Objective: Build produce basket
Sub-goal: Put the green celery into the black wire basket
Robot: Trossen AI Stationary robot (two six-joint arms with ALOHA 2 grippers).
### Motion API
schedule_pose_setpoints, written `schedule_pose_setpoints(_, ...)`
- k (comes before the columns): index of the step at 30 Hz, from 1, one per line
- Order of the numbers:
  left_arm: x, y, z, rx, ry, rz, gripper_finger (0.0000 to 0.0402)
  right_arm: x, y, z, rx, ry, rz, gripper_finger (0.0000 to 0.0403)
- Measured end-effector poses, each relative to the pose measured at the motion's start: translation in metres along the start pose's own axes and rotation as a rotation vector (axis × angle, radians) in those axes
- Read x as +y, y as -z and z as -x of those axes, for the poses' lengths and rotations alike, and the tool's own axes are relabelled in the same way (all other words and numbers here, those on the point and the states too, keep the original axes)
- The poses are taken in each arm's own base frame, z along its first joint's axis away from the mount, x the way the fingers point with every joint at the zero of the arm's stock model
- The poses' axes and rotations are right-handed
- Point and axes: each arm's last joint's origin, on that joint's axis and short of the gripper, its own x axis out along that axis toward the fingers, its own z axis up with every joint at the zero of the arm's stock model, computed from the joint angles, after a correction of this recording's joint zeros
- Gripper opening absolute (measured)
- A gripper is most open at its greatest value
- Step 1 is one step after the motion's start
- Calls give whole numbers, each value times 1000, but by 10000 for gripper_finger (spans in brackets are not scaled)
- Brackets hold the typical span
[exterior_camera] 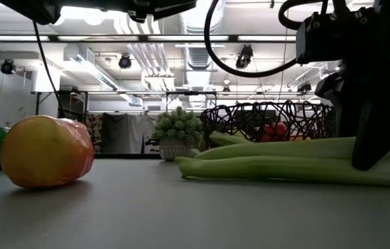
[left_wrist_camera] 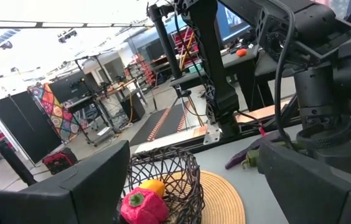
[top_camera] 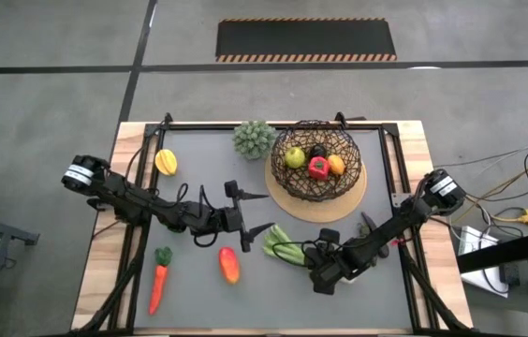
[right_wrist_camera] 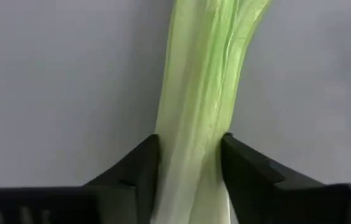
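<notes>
The leek-like green-white stalk (top_camera: 285,247) lies flat on the grey table near its front, also seen in the low view as the stalk (exterior_camera: 271,162). My right gripper (top_camera: 317,261) is closing on it. The wire basket (top_camera: 315,161) stands on a tan round mat (top_camera: 350,200) and holds green, red, orange and dark pieces. My left gripper (top_camera: 245,212) hovers open left of the stalk, touching nothing. On the table lie a yellow piece (top_camera: 166,162), a carrot (top_camera: 157,284), an orange-red piece (top_camera: 229,265) and a dark purple piece (left_wrist_camera: 241,159). My right gripper (right_wrist_camera: 190,171) is closing on the stalk between its two fingers (right_wrist_camera: 143,169), on the pale lower part (right_wrist_camera: 188,186) toward its white end. The fingers come from above and lie across the stalk. The stalk lies full length on the table (exterior_camera: 181,207).
A small potted plant (top_camera: 253,139) stands left of the basket at the far side. The orange-red piece (exterior_camera: 46,152) lies close to the left of the stalk. Black frame rails run along the table's left and right edges (top_camera: 404,271).
</notes>
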Motion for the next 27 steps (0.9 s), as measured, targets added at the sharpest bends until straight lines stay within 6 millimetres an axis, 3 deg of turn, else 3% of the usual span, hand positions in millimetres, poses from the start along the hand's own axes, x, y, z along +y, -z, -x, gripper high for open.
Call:
schedule_pose_setpoints(8,13,-17,8,-53,-25,-46,338,-3,-4,20,-46,-49,-2,93)
schedule_pose_setpoints(16,32,-35,25,-116,-60,-34,338,-14,-12,70,-201,-120,41,69)
schedule_pose_setpoints(27,52,-39,53,-167,-87,4,338,-47,-17,136,-561,73,-4,68)
